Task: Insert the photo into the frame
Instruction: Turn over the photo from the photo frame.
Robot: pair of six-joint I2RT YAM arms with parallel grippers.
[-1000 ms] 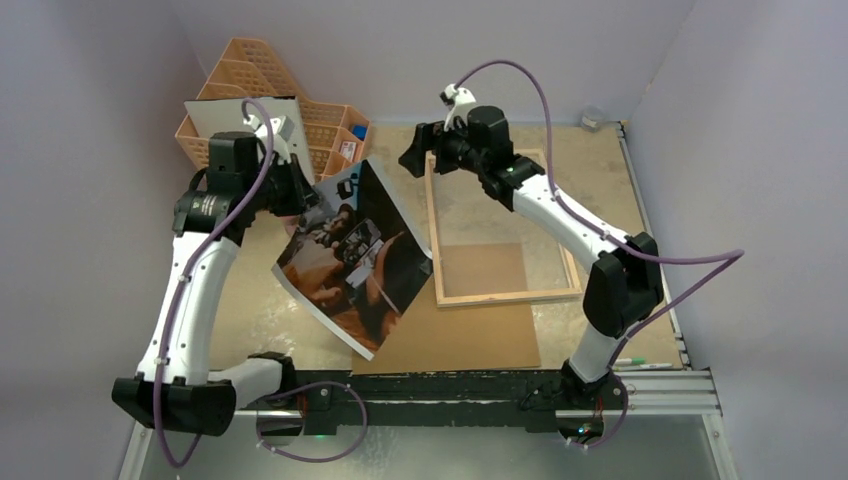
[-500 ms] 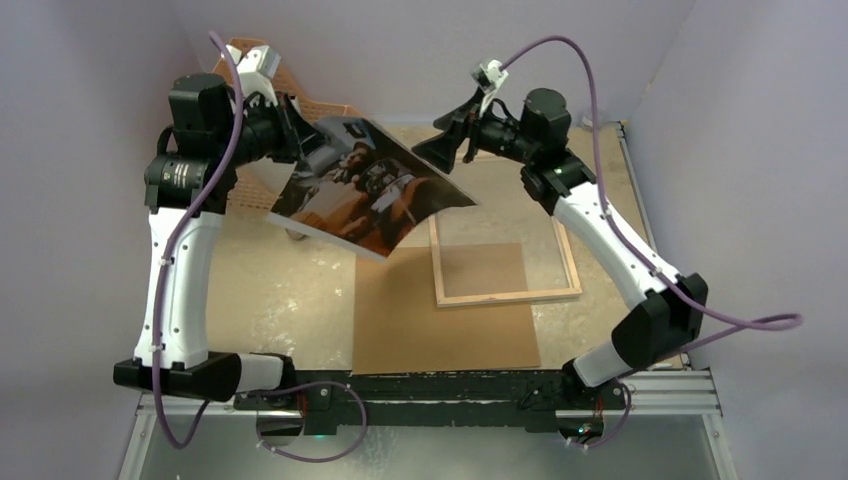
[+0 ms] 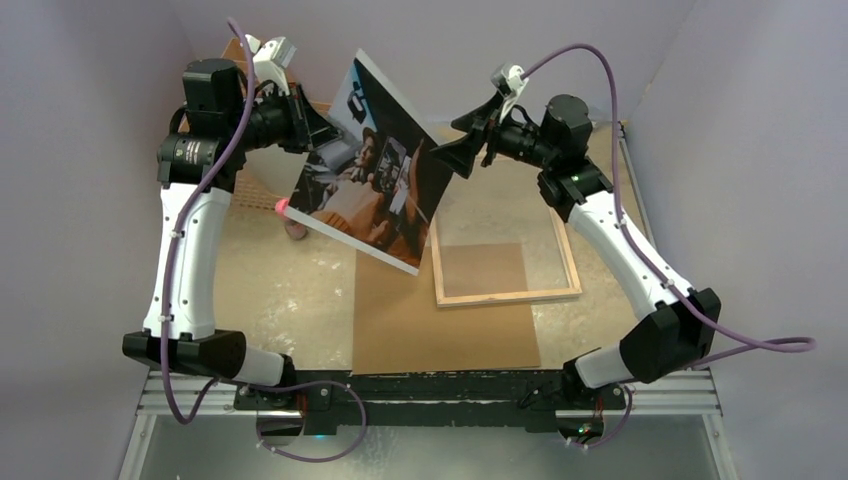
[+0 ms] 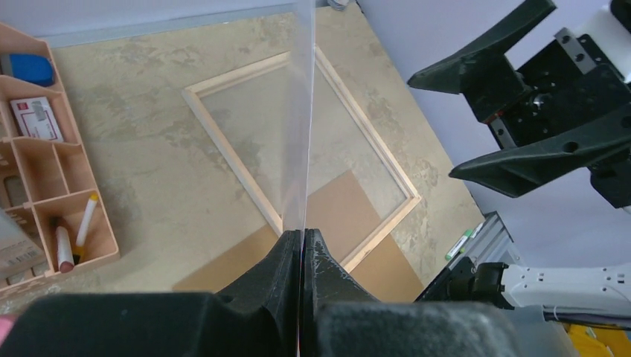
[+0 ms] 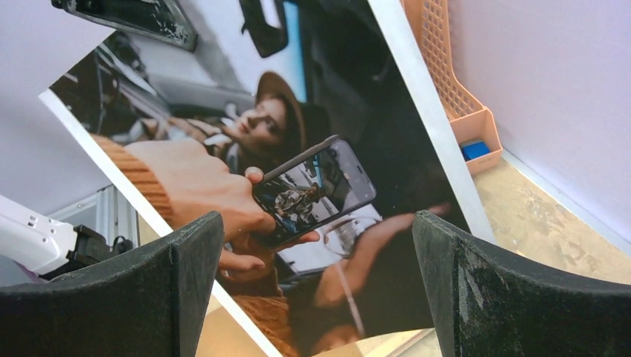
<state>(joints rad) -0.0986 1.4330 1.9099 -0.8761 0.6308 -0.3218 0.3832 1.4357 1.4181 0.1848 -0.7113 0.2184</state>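
A: Where is the photo (image 3: 370,170)?
B: It is raised off the surface (image 3: 290,290) and steeply tilted, at about 11 o'clock in the overhead view. Its printed side is turned toward the right arm (image 3: 620,250). The left jaws are clamped together on its 9 o'clock edge. From the left wrist the print runs edge-on straight out from between them.
A: And the right jaws?
B: They are spread wide apart, just beside the photo's 3 o'clock edge. Their wrist camera looks between the two fingers (image 5: 476,290) at the capped person and the phone screen. It cannot be told whether a tip touches the print.
A: The frame (image 3: 505,296)?
B: It lies flat on the surface, at roughly 2 o'clock from the middle. Its 7 o'clock corner rests over a brown fibreboard sheet (image 3: 440,330). That sheet shows through the pane and reaches toward the 6 o'clock edge. In the overhead view, the photo's lowest corner hangs by the frame's 9 o'clock rail.
A: Anything more?
B: A peach file organiser (image 4: 37,171) stands at 10 o'clock behind the left arm (image 3: 190,260), with small items in its compartments
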